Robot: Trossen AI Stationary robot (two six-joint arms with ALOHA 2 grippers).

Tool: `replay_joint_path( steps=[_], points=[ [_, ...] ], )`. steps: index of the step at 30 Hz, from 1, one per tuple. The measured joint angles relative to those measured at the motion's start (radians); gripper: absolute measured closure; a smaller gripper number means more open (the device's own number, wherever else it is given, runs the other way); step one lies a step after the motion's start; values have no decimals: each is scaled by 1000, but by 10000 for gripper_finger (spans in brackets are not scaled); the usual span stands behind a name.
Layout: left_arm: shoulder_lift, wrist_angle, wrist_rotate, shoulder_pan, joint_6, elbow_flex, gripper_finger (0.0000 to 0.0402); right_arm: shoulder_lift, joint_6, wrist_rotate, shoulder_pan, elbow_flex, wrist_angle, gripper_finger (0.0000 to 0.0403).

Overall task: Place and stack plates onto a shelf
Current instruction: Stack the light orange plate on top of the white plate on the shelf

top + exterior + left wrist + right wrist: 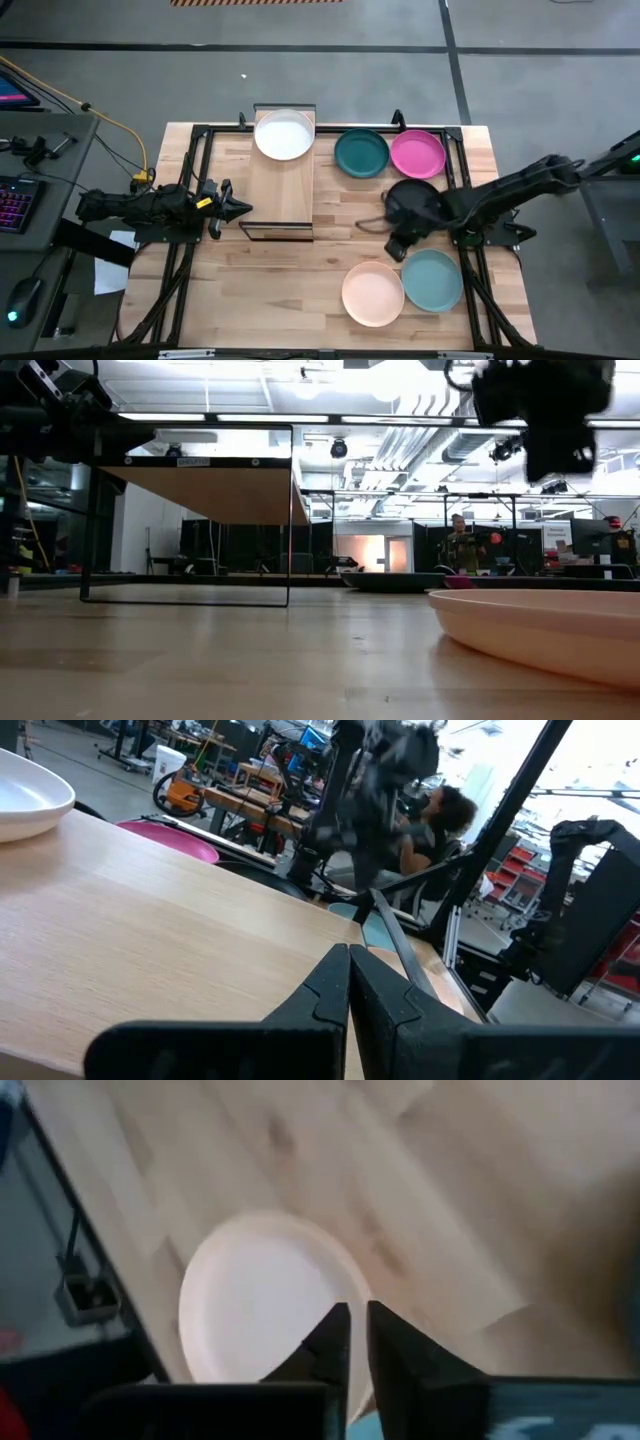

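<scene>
The shelf (283, 185) stands on the table's far-middle part, and the white plate (284, 134) lies on its far end. On the table to its right lie the dark teal plate (361, 153), the magenta plate (417, 153) and the black plate (413, 198), which my right arm partly covers. The peach plate (373, 293) and the light blue-green plate (432, 280) lie near the front. My left gripper (246, 208) is shut beside the shelf's left edge. My right gripper (394, 248) is shut and hovers between the black and peach plates, above the peach plate (260, 1300).
A black metal frame (200, 135) runs round the tabletop. The shelf's board (150, 930) is bare on its near half. Bare table (280, 280) lies in front of the shelf. A keyboard (15, 200) sits beyond the left edge. People and equipment show in the room behind.
</scene>
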Motion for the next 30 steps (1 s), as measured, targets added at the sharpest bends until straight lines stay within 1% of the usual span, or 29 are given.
replay_joint_path(
  steps=[5,7,9,13,15,18,22,28,30],
  points=[
    [0,0,0,0,0,0,401,87,49,-31,56,-100,185,312],
    [0,0,0,0,0,0,401,128,52,-44,69,-114,228,288],
    [0,0,0,0,0,0,401,170,53,-48,79,-113,241,273],
    [0,0,0,0,0,0,401,268,4,-42,97,-63,237,268],
    [0,0,0,0,0,0,401,320,-17,-14,101,-28,222,268],
    [0,0,0,0,0,0,401,392,-49,46,104,23,155,267],
    [0,0,0,0,0,0,401,475,-85,70,104,68,118,267],
    [0,0,0,0,0,0,401,537,-139,72,107,104,96,269],
    [0,0,0,0,0,0,401,540,-142,73,108,109,84,280]
  ],
)
